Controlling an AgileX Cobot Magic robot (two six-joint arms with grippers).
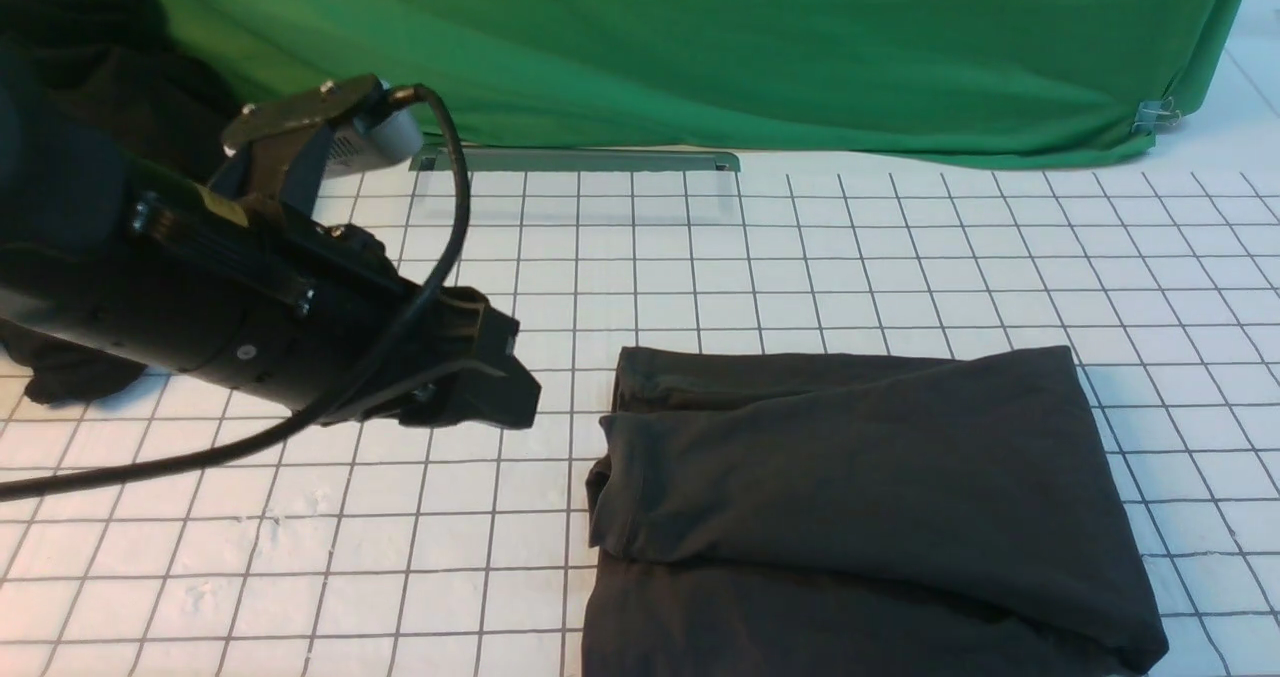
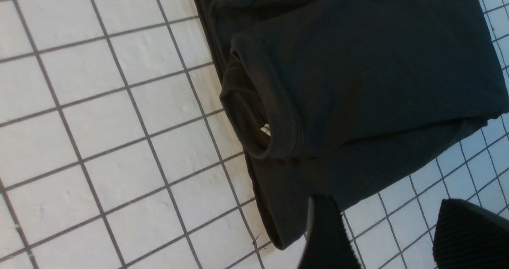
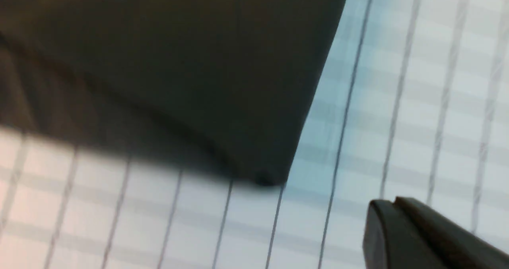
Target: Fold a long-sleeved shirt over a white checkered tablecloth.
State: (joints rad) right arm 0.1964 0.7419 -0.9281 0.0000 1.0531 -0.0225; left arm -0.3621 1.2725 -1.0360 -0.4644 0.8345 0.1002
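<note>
The charcoal long-sleeved shirt [image 1: 860, 497] lies folded into a thick rectangle on the white checkered tablecloth [image 1: 800, 257], right of centre and running off the near edge. Its logo print is hidden. In the left wrist view the shirt [image 2: 358, 70] shows its collar [image 2: 254, 114] with a small white tag at the folded edge. My left gripper [image 1: 520, 397] hovers to the left of the shirt, not touching it. It [image 2: 393, 237] stands open, with only tablecloth between its fingers [image 2: 326, 237]. My right gripper [image 3: 391, 205] appears blurred, shut and empty, beside a corner of the shirt [image 3: 179, 62].
A deeper-black bundle of cloth [image 1: 100, 77] lies at the far left behind my left arm. A green backdrop [image 1: 700, 47] hangs along the back, with a flat grey bar [image 1: 575, 160] at its foot and a clip [image 1: 1155, 114] at the far right.
</note>
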